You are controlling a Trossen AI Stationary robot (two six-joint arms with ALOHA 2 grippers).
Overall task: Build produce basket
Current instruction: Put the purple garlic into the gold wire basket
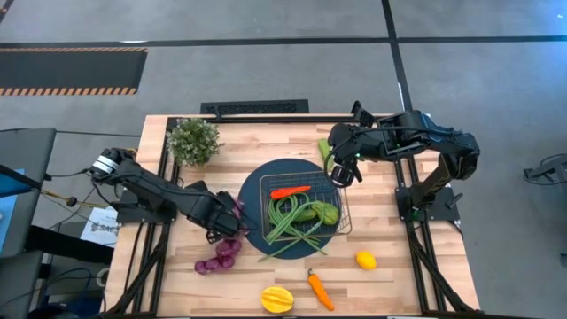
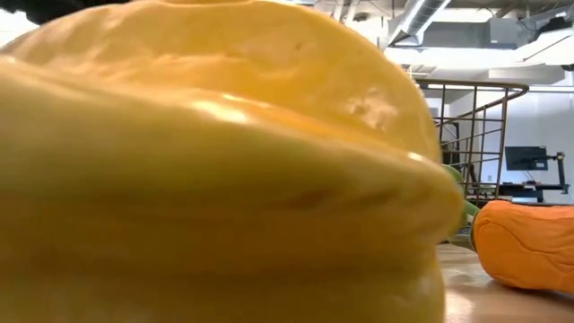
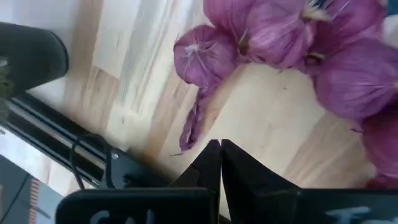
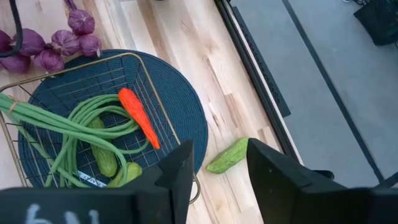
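We count in the basket [image 1: 342, 206], on the blue mat [image 1: 257, 182]: one bean bundle [image 1: 288, 220], one red chili [image 1: 290, 190], two cucumbers [image 1: 319, 212]. Third cucumber [image 4: 228, 155] behind the mat. Near edge: one yellow ribbed fruit [image 1: 276, 299], one carrot [image 1: 320, 290], one lemon [image 1: 366, 260]. Left gripper [image 3: 220, 149] together beside onion string [image 1: 221, 255]; right gripper [image 4: 219, 163] apart, empty.

Wooden table [image 1: 381, 292] carrying a round blue mat [image 1: 257, 182], potted plant [image 1: 194, 140] sitting at back. Purple onions, lemon [image 1: 366, 260], carrot [image 1: 320, 290], yellow ribbed fruit [image 1: 276, 299] and a cucumber [image 4: 227, 156] lying loose on the boards.
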